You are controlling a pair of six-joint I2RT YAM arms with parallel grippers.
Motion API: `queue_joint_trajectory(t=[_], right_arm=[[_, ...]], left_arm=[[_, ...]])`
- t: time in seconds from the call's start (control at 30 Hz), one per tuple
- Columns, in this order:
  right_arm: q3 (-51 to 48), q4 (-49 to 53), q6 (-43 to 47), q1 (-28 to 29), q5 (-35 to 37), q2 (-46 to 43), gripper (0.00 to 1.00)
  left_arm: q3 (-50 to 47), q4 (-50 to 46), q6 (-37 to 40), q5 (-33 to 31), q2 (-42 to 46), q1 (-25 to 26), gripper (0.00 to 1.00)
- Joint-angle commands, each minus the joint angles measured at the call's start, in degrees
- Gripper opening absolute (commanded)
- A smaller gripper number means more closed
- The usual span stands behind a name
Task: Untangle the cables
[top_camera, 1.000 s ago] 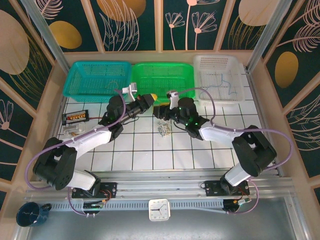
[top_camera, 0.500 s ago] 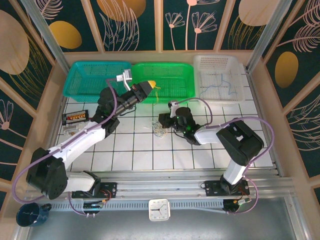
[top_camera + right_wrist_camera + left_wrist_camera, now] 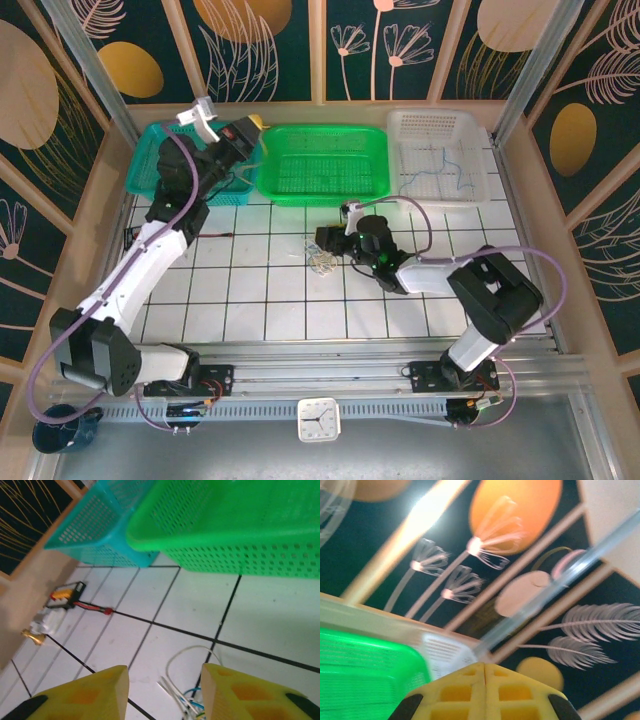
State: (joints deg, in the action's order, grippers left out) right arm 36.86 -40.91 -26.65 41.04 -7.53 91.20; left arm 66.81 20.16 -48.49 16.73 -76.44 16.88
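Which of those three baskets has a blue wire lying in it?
The white basket, at the right end of the row. A thin blue wire squiggles across its floor among paler strands. Its neighbour is the green basket, with the teal basket beyond that.

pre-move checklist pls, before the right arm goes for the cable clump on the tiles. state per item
1. Right gripper open: ok, its fingers stand apart.
2. Cable clump lined up with that gap: ok, it lies on the tile between the fingers in the right wrist view.
3. Single strand free to pick: not ok, the strands lie bunched, with one white loop sticking out.
4. Green basket clear of the right gripper: ok, its wall stands apart, farther ahead.
5. Left gripper shut: ok, its fingers are pressed together.
6. Left gripper holding a strand: ok, a pale one hangs from its fingers.
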Motion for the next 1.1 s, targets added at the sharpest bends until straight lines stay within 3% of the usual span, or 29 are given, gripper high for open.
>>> queue_joint_trajectory(t=[0.0,0.37,0.6,0.7,0.8,0.97,1.07], right_arm=[[0.3,3.4,1.5,0.5,0.6,-4.4,0.47],[-1.3,11.5,1.5,0.4,2.5,-12.8,0.51],[-2.8,14.6,1.2,0.5,3.6,-16.2,0.51],[-3.4,15.5,1.0,0.4,3.6,-16.7,0.51],[-3.9,15.9,0.9,0.4,3.4,-16.5,0.51],[-4.6,15.4,0.4,0.4,3.1,-16.0,0.51],[-4.5,15.1,0.2,0.4,3.0,-15.5,0.51]], left_arm=[[3.1,-5.7,7.6,-3.6,-2.7,-3.3,0.00],[14.0,-11.8,20.3,-13.7,-17.8,-12.1,0.00],[23.1,-15.9,24.2,-17.5,-29.2,-14.9,0.00],[25.7,-17.2,24.3,-17.7,-32.3,-16.4,0.06],[27.1,-18.2,24.4,-17.8,-34.2,-17.5,0.21],[29.6,-19.8,24.6,-17.3,-35.0,-17.9,0.71],[31.0,-20.1,23.9,-15.6,-34.4,-17.9,0.94]])
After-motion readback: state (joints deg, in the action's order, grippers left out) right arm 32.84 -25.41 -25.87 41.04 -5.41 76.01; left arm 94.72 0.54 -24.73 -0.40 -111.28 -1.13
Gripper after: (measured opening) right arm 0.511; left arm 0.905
